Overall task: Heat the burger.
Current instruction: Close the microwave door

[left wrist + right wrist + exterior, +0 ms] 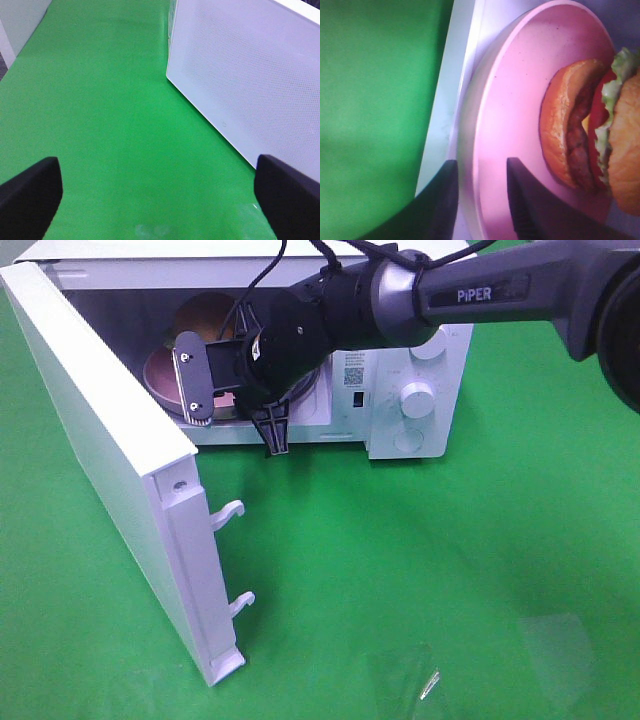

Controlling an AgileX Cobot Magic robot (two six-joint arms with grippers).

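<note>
The burger [600,130], with a golden-brown bun, green lettuce and red tomato, lies on a pink round plate [520,100] in the right wrist view. The plate [158,375] rests inside the open microwave [412,400]. My right gripper [480,200] reaches into the cavity. Its two dark fingers stand either side of the plate's rim, parted, with bare plate showing beside the inner one. The right arm [300,330] hides most of the burger from above. My left gripper [160,200] is open over the green cloth beside the microwave's white perforated wall [250,75], holding nothing.
The microwave door [110,440] swings out to the left, with two latch hooks [230,510] on its edge. Green cloth [420,570] covers the table in front. A clear plastic sheet [430,680] lies near the front edge.
</note>
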